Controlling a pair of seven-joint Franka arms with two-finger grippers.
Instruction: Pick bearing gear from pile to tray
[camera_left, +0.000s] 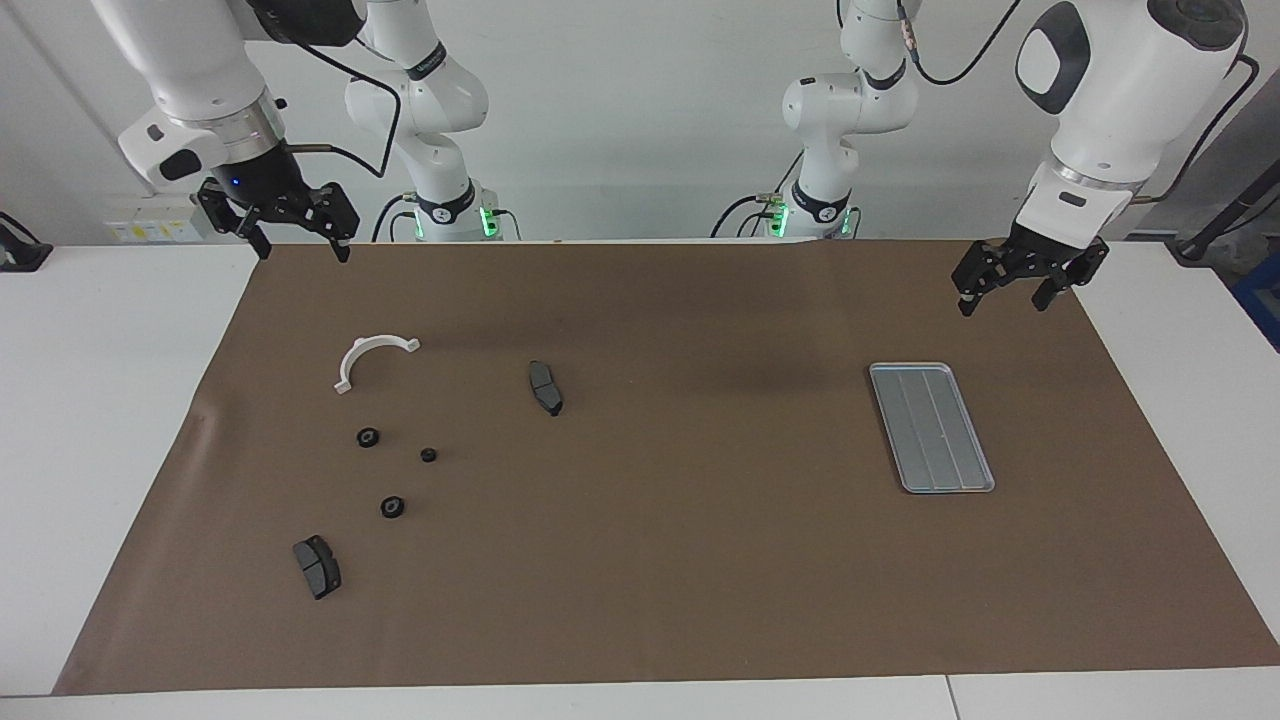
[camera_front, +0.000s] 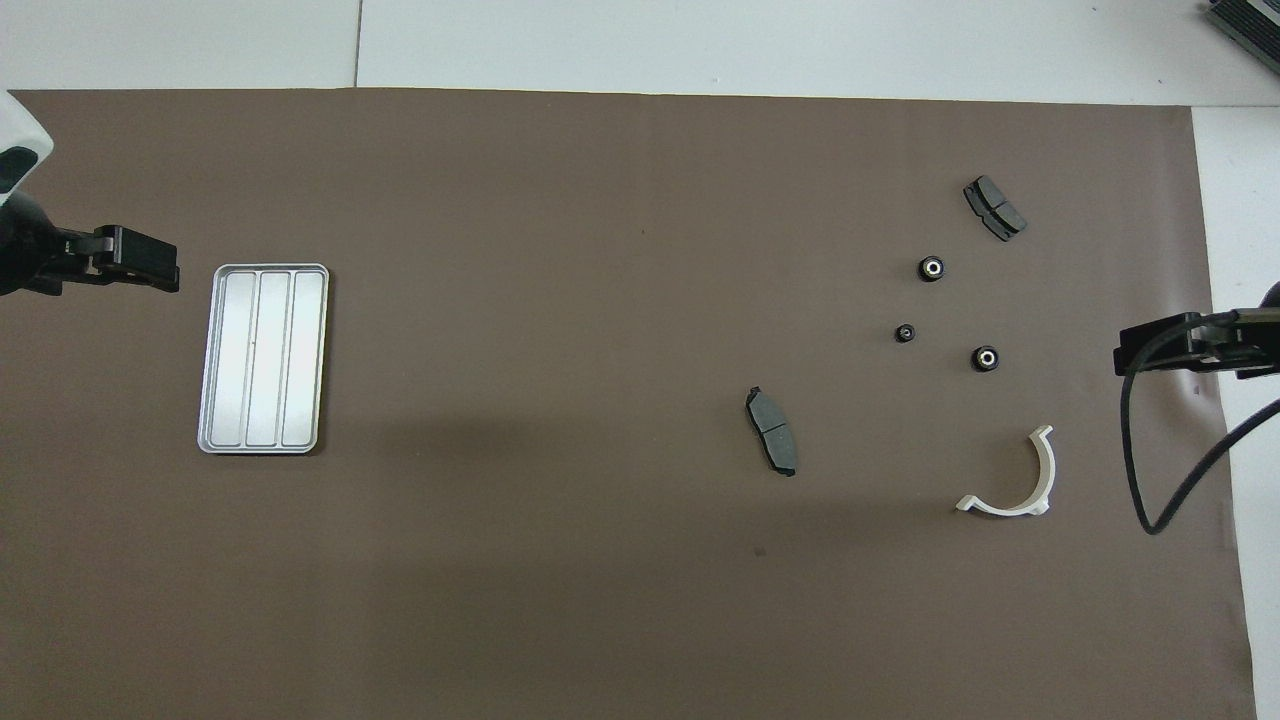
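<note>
The pile lies toward the right arm's end of the table. It holds three small black round gears (camera_left: 368, 437) (camera_left: 428, 455) (camera_left: 392, 507), two dark grey brake-pad pieces (camera_left: 545, 388) (camera_left: 317, 567) and a white half-ring bracket (camera_left: 358, 352). The gears also show in the overhead view (camera_front: 985, 358) (camera_front: 904, 333) (camera_front: 931, 268). The silver grooved tray (camera_left: 932, 428) (camera_front: 264, 357) lies empty toward the left arm's end. My right gripper (camera_left: 302, 248) (camera_front: 1135, 355) is open and empty, raised over the mat's edge beside the pile. My left gripper (camera_left: 1005, 298) (camera_front: 150, 268) is open and empty, raised beside the tray.
A brown mat (camera_left: 700, 580) covers most of the white table (camera_left: 100, 400). One brake pad (camera_front: 772, 431) lies apart from the gears, toward the table's middle. The bracket (camera_front: 1047, 468) is nearer to the robots than the gears.
</note>
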